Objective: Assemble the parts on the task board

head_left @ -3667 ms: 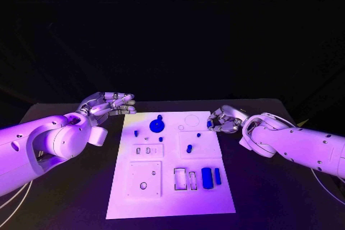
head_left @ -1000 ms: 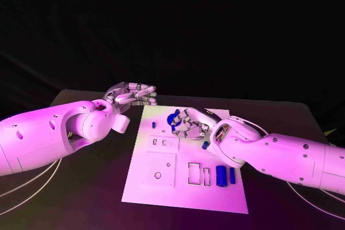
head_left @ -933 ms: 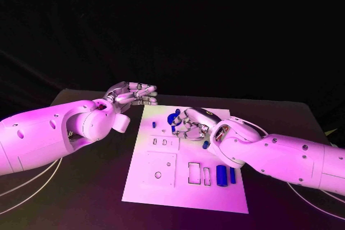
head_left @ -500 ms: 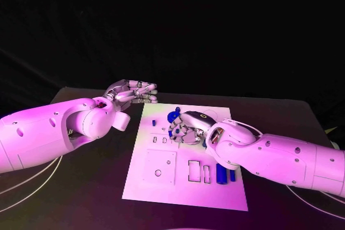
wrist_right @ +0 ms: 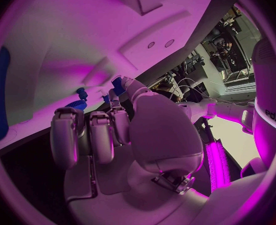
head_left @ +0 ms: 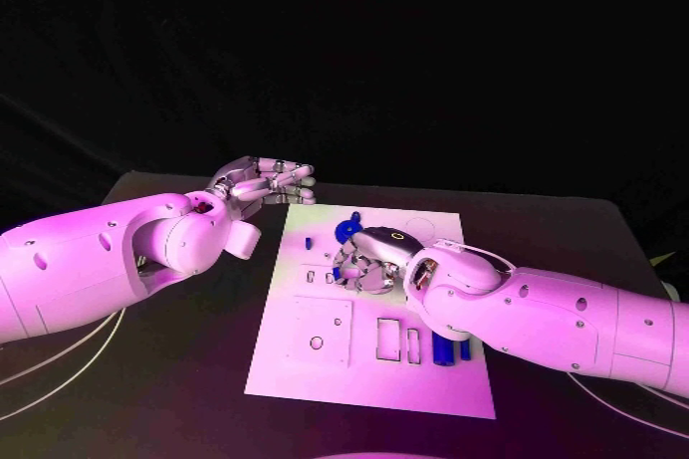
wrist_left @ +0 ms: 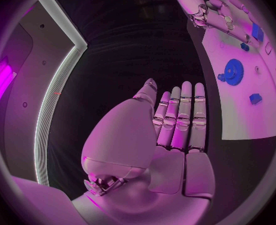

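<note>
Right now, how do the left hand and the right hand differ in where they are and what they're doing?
The left hand hangs off the board's far left corner, over the black table; the right hand is over the board itself, beside the blue gear. The left hand holds nothing, its fingers loosely curled; the right hand's fingers curl down at the board, and a small blue part shows at its fingertips, though a firm grip can't be confirmed. Both are silver, on white arms.

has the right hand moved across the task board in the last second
Only slightly. The right hand shifted toward the robot's left across the task board earlier, and is now beside the blue gear.
</note>
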`<state>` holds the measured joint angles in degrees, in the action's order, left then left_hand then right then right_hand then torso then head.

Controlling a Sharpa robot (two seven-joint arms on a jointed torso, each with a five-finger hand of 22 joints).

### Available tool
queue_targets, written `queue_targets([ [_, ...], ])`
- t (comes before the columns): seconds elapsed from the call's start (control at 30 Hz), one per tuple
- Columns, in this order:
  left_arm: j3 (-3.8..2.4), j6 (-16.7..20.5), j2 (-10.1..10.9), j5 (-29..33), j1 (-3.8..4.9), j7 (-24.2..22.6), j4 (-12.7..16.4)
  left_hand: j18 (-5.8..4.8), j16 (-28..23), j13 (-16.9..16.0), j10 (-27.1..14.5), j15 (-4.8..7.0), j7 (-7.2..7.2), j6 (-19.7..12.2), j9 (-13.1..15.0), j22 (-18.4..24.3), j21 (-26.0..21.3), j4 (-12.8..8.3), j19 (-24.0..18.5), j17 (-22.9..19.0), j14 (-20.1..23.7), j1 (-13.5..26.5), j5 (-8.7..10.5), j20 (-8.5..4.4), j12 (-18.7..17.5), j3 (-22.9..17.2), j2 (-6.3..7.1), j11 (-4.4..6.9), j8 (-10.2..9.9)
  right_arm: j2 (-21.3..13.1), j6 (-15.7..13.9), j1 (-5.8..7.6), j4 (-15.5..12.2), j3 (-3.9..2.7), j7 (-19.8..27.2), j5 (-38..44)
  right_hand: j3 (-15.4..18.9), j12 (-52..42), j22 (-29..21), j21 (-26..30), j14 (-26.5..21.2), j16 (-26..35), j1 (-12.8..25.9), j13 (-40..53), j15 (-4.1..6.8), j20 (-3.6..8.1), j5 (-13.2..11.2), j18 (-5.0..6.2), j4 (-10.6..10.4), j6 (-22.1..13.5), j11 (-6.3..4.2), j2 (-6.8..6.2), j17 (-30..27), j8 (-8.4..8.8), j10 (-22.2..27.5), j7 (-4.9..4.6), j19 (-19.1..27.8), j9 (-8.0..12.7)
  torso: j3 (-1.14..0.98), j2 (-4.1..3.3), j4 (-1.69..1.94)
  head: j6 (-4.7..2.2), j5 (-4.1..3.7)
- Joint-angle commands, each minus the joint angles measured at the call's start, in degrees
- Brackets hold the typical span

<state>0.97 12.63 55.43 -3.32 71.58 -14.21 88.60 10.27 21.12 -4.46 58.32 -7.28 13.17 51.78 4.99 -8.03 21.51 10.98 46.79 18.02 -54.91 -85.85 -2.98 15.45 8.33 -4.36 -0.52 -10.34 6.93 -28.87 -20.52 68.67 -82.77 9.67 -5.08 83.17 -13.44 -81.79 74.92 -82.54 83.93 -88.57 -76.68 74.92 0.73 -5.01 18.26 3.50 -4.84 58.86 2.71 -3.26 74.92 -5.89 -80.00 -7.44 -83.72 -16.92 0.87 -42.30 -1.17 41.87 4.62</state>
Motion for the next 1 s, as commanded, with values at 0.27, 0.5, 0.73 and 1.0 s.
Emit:
queue_targets([
  [0.27, -0.04, -1.10, 0.01, 0.04, 0.04, -0.20, 0.22, 0.25, -0.17, -0.09, -0.22, -0.05, 0.37, -0.27, 0.05, 0.05, -0.33, 0.15, 0.13, -0.05, -0.40, 0.62, 0.14, 0.26, 0.38, -0.05, -0.07, 0.20, 0.18, 0.45, 1.89, -0.28, 0.43, 0.08, -1.09, 2.14, -0.03, -0.18, 6.84, -0.03, 5.54, -0.32, 0.61, 1.15, 0.48, -0.02, -0.35, -0.98, -0.31, 0.30, 0.07, 0.12, 12.75, -0.09, -0.14, 0.00, -0.08, -0.10, -0.02, 0.01, -0.03, 0.06, 0.02],
  [0.5, -0.04, -1.11, 0.03, 0.04, 0.04, -0.19, 0.20, 0.25, -0.17, -0.09, -0.22, -0.05, 0.37, -0.27, 0.05, 0.05, -0.33, 0.15, 0.13, -0.05, -0.40, 0.62, 0.14, 0.26, 0.38, -0.05, -0.07, 0.20, 0.18, 0.41, 2.33, -0.33, 0.48, 0.09, -1.38, 2.37, -0.03, -0.18, 6.84, -0.03, 5.54, -0.32, 0.61, 1.15, 0.48, -0.02, -0.35, -0.98, -0.31, 0.30, 0.07, 0.12, 12.75, -0.09, -0.14, 0.00, -0.08, -0.10, -0.04, 0.02, -0.07, 0.05, -0.06],
  [0.73, -0.04, -1.11, 0.07, 0.04, 0.04, -0.16, 0.21, 0.25, -0.17, -0.09, -0.22, -0.05, 0.37, -0.27, 0.05, 0.05, -0.33, 0.15, 0.13, -0.05, -0.40, 0.62, 0.14, 0.26, 0.38, -0.05, -0.07, 0.20, 0.18, 0.24, 3.33, -0.33, 0.56, 0.10, -2.32, 3.09, -0.02, 0.02, 6.60, 0.22, 5.48, -0.20, 0.62, 0.86, 0.49, -0.01, -0.95, -0.90, -0.22, 0.23, 0.05, 0.07, 12.49, 0.00, 0.11, 0.00, 0.12, -0.08, -0.04, -0.01, -0.11, 0.08, -0.21],
  [1.0, -0.04, -1.15, 0.06, 0.04, 0.04, -0.16, 0.19, 0.25, -0.17, -0.09, -0.22, -0.05, 0.37, -0.27, 0.05, 0.05, -0.33, 0.15, 0.13, -0.05, -0.40, 0.62, 0.14, 0.26, 0.38, -0.05, -0.07, 0.20, 0.18, 0.22, 3.68, -0.34, 0.51, 0.10, -3.03, 3.59, 0.16, 0.20, 6.39, 0.46, 5.44, -0.12, 0.75, 0.62, 0.43, -0.04, -1.78, -0.83, -0.09, -0.05, 0.15, -0.27, 12.34, 0.20, 0.37, -0.13, 0.31, -0.02, -0.05, 0.00, -0.04, 0.10, -0.49],
])
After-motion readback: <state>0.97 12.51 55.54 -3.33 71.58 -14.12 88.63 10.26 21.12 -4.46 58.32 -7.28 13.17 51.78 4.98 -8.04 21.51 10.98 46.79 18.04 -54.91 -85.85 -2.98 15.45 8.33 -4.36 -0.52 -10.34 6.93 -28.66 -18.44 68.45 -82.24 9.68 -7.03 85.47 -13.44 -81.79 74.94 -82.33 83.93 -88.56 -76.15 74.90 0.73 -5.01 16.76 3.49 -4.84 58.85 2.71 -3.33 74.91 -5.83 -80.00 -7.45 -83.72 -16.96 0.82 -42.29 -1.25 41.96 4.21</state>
